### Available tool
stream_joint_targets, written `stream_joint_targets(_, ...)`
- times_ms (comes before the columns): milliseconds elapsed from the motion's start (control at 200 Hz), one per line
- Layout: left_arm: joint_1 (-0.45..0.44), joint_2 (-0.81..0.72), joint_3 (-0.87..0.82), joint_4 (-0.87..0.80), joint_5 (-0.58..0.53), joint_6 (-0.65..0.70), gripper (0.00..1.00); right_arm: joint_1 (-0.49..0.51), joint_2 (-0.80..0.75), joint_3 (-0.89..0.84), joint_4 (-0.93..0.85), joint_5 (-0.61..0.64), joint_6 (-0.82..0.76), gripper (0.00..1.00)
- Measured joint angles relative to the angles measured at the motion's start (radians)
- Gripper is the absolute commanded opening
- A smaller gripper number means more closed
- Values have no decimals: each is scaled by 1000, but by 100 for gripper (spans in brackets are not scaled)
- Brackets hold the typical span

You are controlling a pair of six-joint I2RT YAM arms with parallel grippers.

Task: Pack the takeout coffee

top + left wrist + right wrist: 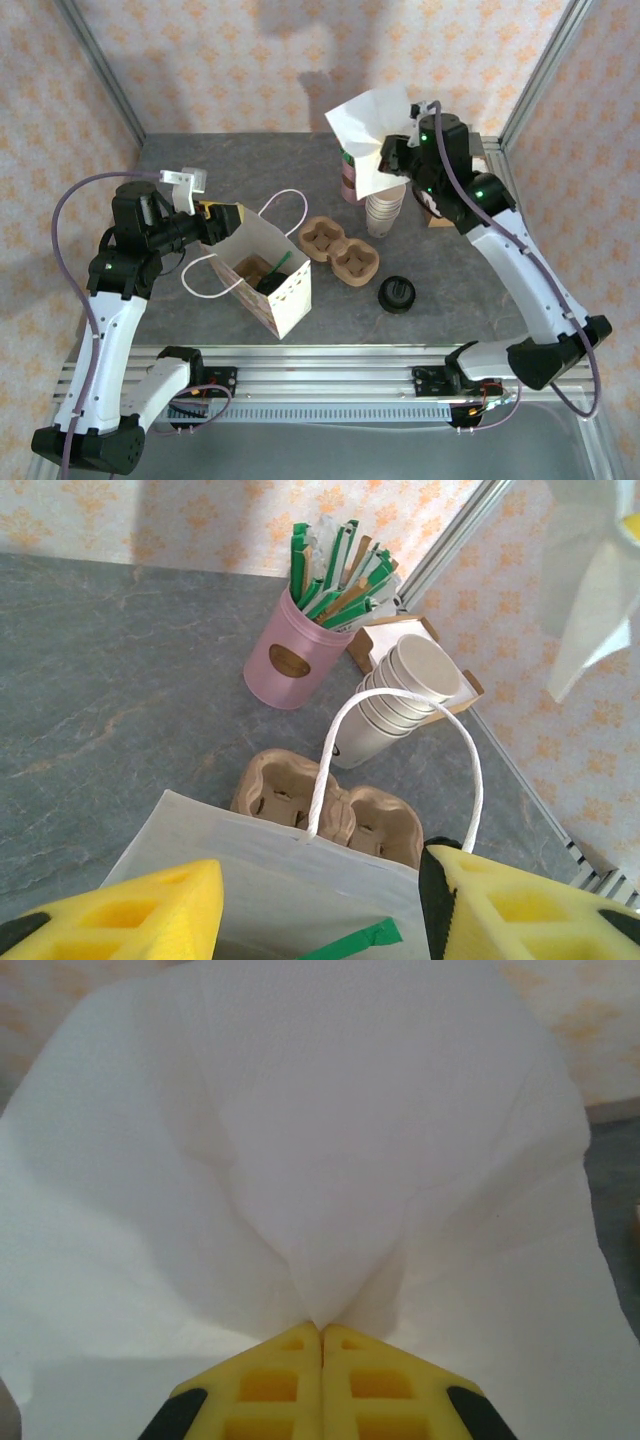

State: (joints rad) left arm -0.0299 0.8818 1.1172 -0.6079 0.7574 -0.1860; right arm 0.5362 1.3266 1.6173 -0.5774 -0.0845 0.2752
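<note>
The grey table (200,170) carries a white bag (292,297), standing open left of centre. Just right of it lies a cardboard carrier (340,252), with a black lid (396,294) nearby. Farther back stand a cup stack (385,212) and a pink tin (285,670), close together.

Robot lab test booth, alu frame (103,72), patterned wallpaper panels (210,60), grey stone-look tabletop (240,165)

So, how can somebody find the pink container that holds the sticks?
Look at the far side of the grey stone-patterned table, a little right of the middle. There, beside the stack of white paper cups, stands the pink round tin. It alone is pink and full of green and brown sticks.
</note>
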Motion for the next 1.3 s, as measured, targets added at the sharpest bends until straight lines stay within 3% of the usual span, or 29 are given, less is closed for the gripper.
stream_joint_targets(320,0,0,0,6,-60,-8,56,369,-24,-5,108,14,47,0)
stream_joint_targets(726,61,0,0,6,-201,-28,56,624,92,-58,349,-80,225,0)
stream_joint_targets(946,66,1,-8,7,-235,-47,56,639,132,-159,485,-123,346,0)
stream_joint_targets(1301,66,5,-8,7,-236,-53,57,628,171,-161,391,-80,394,0)
